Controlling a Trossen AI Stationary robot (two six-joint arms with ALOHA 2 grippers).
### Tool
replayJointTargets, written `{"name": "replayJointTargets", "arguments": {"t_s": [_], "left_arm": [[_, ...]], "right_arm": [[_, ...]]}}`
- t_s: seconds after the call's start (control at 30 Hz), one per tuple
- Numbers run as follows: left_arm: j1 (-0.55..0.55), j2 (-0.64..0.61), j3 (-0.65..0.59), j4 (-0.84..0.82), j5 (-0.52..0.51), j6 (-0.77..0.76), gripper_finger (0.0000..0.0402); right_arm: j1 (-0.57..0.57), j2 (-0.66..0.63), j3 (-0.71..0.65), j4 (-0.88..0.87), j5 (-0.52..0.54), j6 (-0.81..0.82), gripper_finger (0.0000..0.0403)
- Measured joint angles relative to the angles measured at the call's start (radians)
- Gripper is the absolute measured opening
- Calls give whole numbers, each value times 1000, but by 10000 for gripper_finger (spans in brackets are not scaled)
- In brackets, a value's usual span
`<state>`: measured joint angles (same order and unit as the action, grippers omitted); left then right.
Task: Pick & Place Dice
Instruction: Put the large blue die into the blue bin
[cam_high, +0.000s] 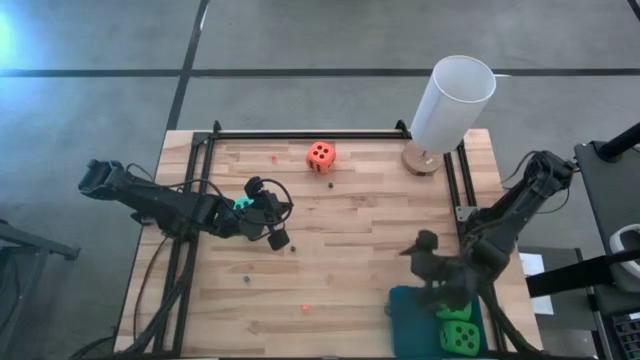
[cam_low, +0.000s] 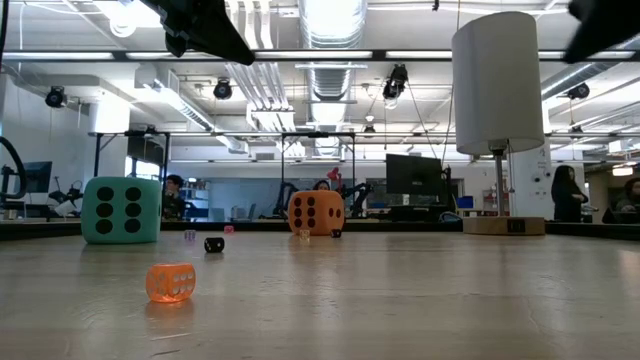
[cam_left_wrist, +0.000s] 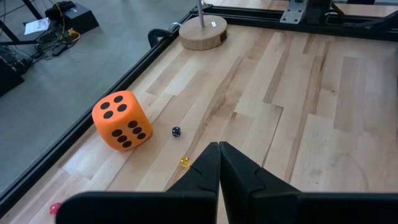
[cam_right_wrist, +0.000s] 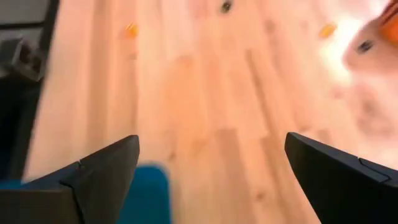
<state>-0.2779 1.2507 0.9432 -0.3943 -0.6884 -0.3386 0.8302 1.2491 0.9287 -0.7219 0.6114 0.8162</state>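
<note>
A tiny translucent orange die (cam_low: 170, 282) lies nearest. The orange-red foam die (cam_high: 320, 155) sits at 12 o'clock. Left gripper (cam_left_wrist: 219, 155): fingers pressed together, beside the turquoise die (cam_high: 243, 204). Right gripper (cam_right_wrist: 211, 163): fingers wide, above the green dice (cam_high: 458, 332).

Bare table (cam_high: 360, 250) lies open mid-span; orange-red die (cam_high: 321, 155) and white cylinder (cam_high: 450, 105) block the far edge.

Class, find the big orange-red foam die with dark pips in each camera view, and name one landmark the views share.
High view: the orange-red foam die sits near the table's far edge.
Low view: centre background.
Left wrist view: left of centre, ahead of the shut left pincer.
Right wrist view: only an orange blur at the edge; cannot tell.
Shared landmark: the tall white cylinder's round wooden base.
</note>
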Motion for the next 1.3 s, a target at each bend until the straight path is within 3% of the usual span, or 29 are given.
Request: {"name": "replayJointTargets", "arguments": {"t_s": [0.2,0.43,0.6,1.3], "left_arm": [[0,0,0,0,0,0,10],[0,0,0,0,0,0,10],[0,0,0,0,0,0,10],[1,0,0,-1,0,1,10]], "right_arm": [[-107,1,0,24,32,-88,400],[-215,1,0,26,156,-97,400],[-268,1,0,26,167,-129,400],[-286,1,0,26,169,-136,400]]}}
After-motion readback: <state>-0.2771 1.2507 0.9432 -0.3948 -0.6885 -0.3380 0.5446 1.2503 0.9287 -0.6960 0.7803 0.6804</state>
